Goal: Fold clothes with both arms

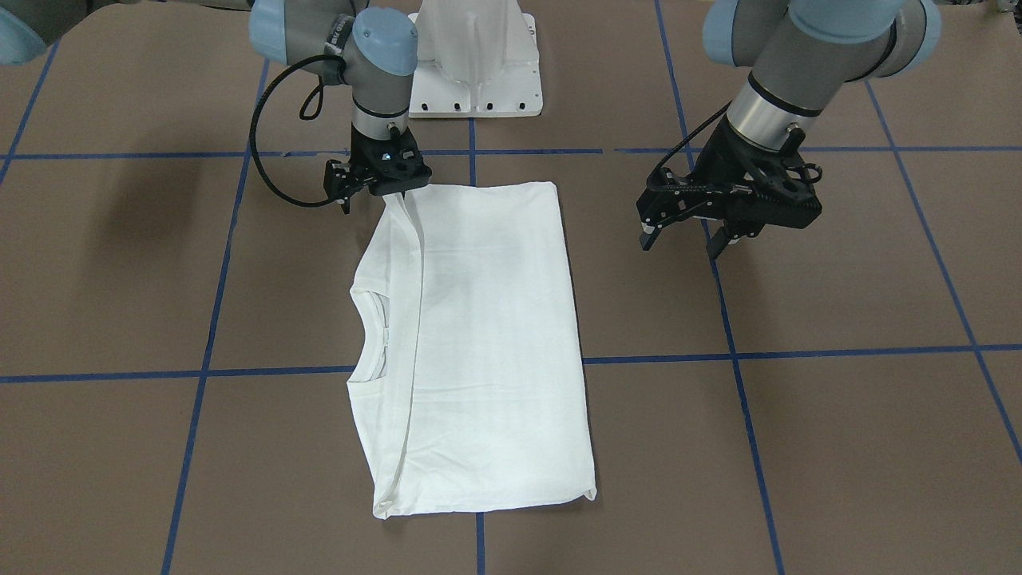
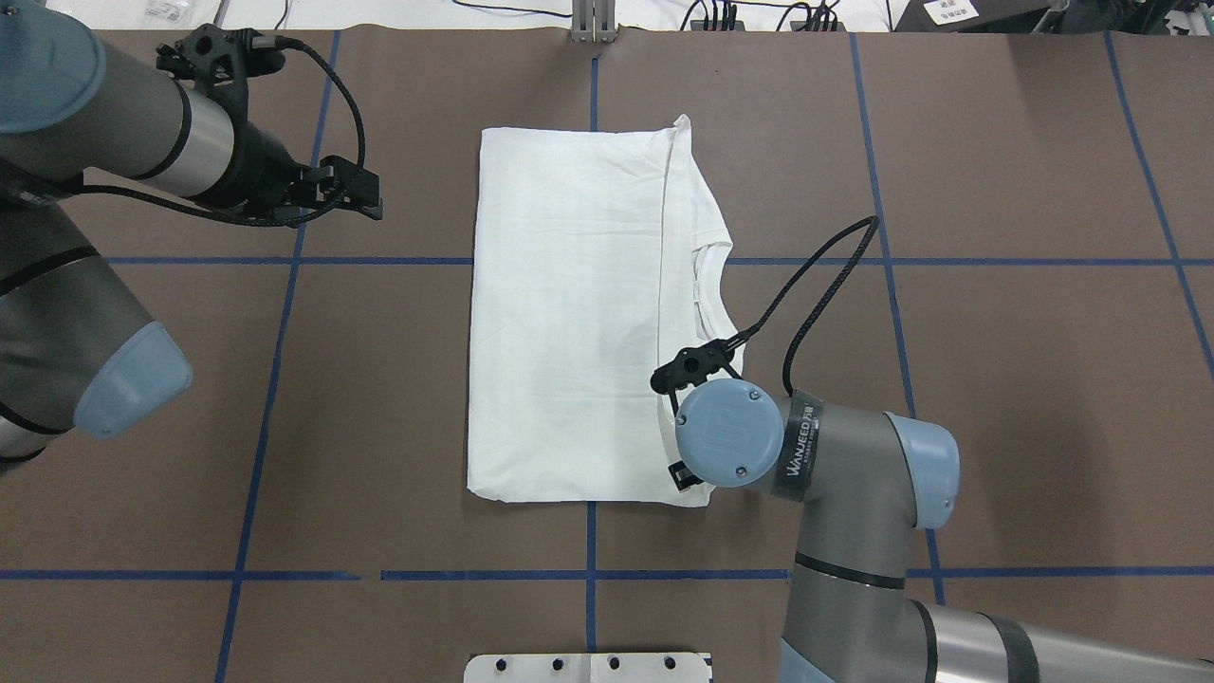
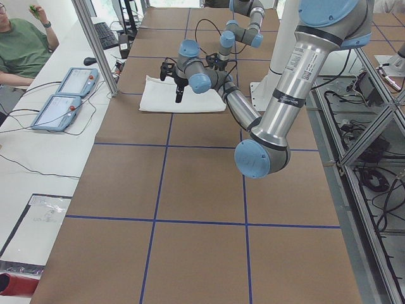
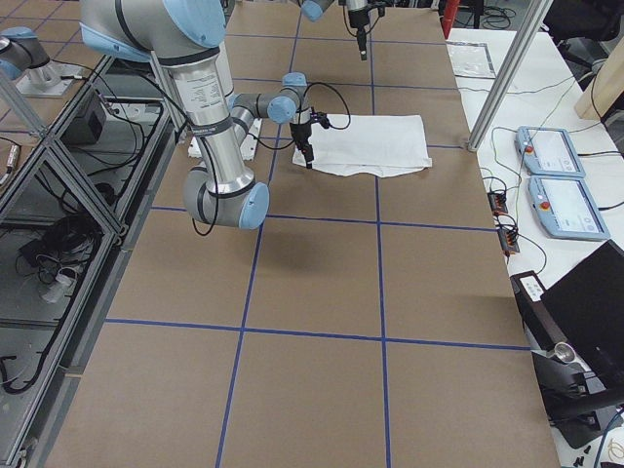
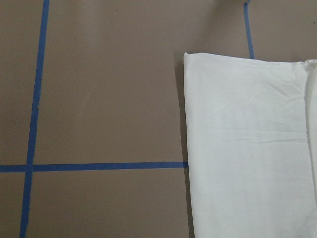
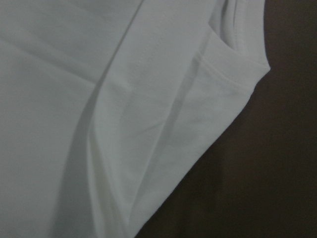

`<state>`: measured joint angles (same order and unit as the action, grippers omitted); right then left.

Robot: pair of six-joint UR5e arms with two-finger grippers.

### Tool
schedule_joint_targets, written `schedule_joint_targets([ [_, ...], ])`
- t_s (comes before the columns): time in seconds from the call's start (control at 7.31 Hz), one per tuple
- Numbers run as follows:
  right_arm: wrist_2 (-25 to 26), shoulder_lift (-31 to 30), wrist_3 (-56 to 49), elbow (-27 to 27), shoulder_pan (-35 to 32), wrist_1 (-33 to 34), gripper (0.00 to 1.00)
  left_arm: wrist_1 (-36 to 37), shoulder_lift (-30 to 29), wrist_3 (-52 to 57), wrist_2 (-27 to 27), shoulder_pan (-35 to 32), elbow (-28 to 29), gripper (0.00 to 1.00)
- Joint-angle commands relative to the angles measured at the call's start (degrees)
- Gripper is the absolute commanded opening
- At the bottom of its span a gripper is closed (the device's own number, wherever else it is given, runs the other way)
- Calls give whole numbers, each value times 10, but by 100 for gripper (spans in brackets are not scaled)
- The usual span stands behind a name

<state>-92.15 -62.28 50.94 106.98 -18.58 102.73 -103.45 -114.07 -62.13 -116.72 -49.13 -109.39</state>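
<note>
Your right gripper (image 1: 383,184) hovers open just above the T-shirt (image 1: 487,335) at its near corner (long axis front-to-back); left gripper (image 1: 680,239) hangs spread, well aside.

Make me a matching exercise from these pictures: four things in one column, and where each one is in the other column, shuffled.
Things:
1. white folded cotton T-shirt
2. left black two-finger gripper
3. right black two-finger gripper
4. white metal pedestal base

Places:
A. at the shirt's collar-side corner nearest the robot
B. lying flat at the middle of the brown table
C. at the table's robot-side edge
D. open, above bare table beside the shirt

Pairs: 1-B, 2-D, 3-A, 4-C.
</note>
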Motion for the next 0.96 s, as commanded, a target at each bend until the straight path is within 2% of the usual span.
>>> schedule_joint_targets([
  [0.0, 0, -51, -7, 29, -5, -2, 100, 0, -3, -1, 0, 1, -1, 100],
  [0.27, 0, -59, -7, 41, -9, -2, 100, 0, -5, -1, 0, 1, -1, 100],
  [0.55, -51, -50, -8, 67, -59, -3, 100, 0, -5, 0, 0, 1, -1, 100],
  [0.68, -47, -41, -10, 65, -66, -9, 100, 0, -5, 1, 1, 1, 0, 100],
  [0.82, -44, 5, -14, 37, -72, -9, 100, -1, -5, 2, 1, 1, 1, 100],
])
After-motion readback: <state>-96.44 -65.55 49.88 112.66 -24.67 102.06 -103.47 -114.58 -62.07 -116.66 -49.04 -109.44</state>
